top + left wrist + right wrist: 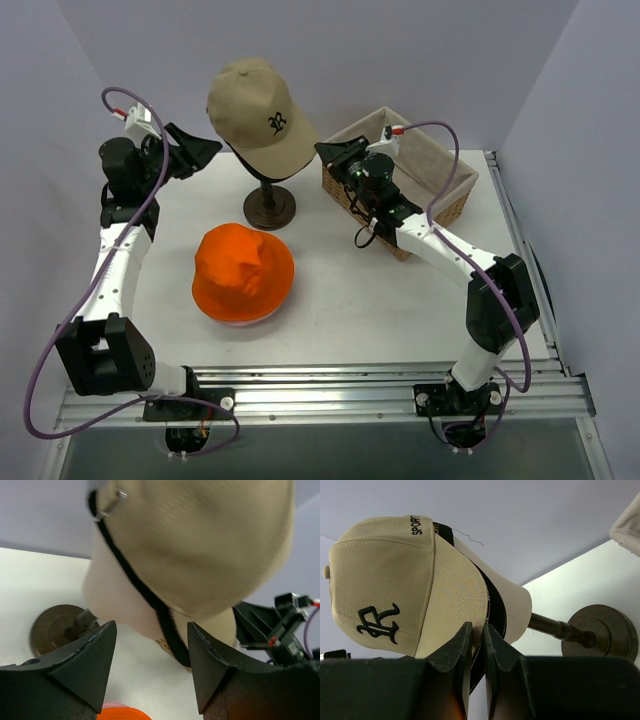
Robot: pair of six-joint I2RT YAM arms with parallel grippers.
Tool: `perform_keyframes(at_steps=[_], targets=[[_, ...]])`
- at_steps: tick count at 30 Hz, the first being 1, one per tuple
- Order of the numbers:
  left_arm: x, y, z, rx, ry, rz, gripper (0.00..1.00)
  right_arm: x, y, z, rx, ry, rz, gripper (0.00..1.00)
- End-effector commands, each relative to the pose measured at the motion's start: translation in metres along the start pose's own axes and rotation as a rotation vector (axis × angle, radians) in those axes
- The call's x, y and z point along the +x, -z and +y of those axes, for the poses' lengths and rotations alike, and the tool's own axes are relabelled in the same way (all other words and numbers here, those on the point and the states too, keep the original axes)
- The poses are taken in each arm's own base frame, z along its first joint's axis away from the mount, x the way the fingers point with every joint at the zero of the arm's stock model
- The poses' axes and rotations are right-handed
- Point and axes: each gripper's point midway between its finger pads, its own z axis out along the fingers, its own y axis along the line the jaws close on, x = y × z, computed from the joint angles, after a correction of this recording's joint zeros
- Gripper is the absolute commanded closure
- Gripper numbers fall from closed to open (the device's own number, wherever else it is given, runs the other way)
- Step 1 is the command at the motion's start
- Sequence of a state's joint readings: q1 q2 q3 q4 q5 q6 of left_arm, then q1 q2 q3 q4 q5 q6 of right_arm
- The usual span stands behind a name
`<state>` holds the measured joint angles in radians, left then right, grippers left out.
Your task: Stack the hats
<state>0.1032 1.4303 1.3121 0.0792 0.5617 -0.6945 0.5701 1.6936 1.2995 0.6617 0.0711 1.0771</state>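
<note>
A tan baseball cap (255, 105) with a black letter sits on the cream mannequin head (516, 605). A black edge (496, 607) shows under the cap's brim. My right gripper (477, 626) is shut on that brim, reaching in from the basket side (323, 151). My left gripper (204, 148) hangs open to the left of the cap. The cap's back (200, 540) and a black strap (150, 602) lie just beyond its fingertips (152, 625), with nothing between them. An orange bucket hat (243, 272) lies on the table in front, and a pink rim (112, 705) peeks out beneath it.
The mannequin head stands on a dark stem and a round base (270, 207). A woven wicker basket (445, 178) with a pale liner sits at the back right, just behind my right wrist. White walls close in at the back and on both sides.
</note>
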Motion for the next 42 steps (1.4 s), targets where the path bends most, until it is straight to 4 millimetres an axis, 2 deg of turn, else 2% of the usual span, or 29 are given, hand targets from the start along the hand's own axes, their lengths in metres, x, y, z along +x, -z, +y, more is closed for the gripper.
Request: perform_keyframes(at_steps=[1, 3, 5, 10, 15, 21, 25, 26, 33, 42], targets=[[0.004, 0.004, -0.045, 0.163, -0.079, -0.002, 0.33, -0.017, 0.011, 0.033, -0.074, -0.014, -0.031, 1.00], [0.017, 0.003, -0.044, 0.172, -0.070, 0.016, 0.36, -0.018, 0.012, 0.034, -0.077, -0.018, -0.031, 1.00], [0.026, 0.001, -0.045, 0.186, -0.068, 0.031, 0.46, -0.017, 0.013, 0.034, -0.078, -0.019, -0.029, 1.00], [0.049, -0.003, -0.045, 0.158, -0.078, 0.075, 0.47, -0.017, 0.014, 0.035, -0.082, -0.018, -0.025, 1.00], [0.053, 0.000, -0.044, 0.160, -0.076, 0.063, 0.47, -0.017, 0.013, 0.035, -0.080, -0.016, -0.025, 1.00], [0.065, -0.007, -0.037, 0.167, -0.056, 0.093, 0.46, -0.015, 0.013, 0.037, -0.087, -0.020, -0.022, 1.00], [0.059, -0.009, -0.052, 0.270, -0.051, 0.051, 0.48, -0.014, 0.013, 0.037, -0.088, -0.017, -0.019, 1.00], [0.062, -0.010, -0.054, 0.287, -0.043, 0.069, 0.49, -0.014, 0.013, 0.037, -0.087, -0.020, -0.020, 1.00], [0.066, -0.009, -0.051, 0.293, -0.039, 0.069, 0.55, -0.014, 0.016, 0.038, -0.095, -0.018, -0.019, 1.00], [0.071, -0.014, -0.048, 0.314, -0.025, 0.075, 0.54, -0.016, 0.018, 0.041, -0.102, -0.018, -0.018, 1.00]])
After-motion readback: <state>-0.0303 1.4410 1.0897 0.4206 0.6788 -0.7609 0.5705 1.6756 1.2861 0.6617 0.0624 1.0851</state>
